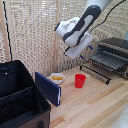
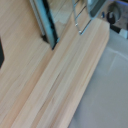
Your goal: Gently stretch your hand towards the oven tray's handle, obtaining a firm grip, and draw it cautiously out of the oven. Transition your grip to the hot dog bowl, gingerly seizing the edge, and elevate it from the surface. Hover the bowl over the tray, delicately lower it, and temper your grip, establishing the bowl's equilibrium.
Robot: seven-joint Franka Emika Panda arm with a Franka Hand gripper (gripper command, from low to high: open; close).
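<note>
In the exterior view the oven [image 1: 114,49] stands at the exterior view's right with its door down. The oven tray [image 1: 104,62] sticks out of its front, and the oven tray's handle [image 1: 95,70] runs along the tray's near edge. The hot dog bowl [image 1: 57,77] rests on the wooden table, white with yellow food in it. My gripper [image 1: 85,51] hangs in the air between oven and bowl, open and holding nothing. The blurred wrist view shows my fingers [image 2: 46,22] spread over bare wood, with the tray's metal rack at the top and no bowl visible.
A red cup [image 1: 80,80] stands between the bowl and the tray. A large black case [image 1: 20,95] fills the exterior view's left, with a blue flap [image 1: 48,88] right beside the bowl. A slatted screen [image 1: 35,30] backs the table [image 1: 95,105].
</note>
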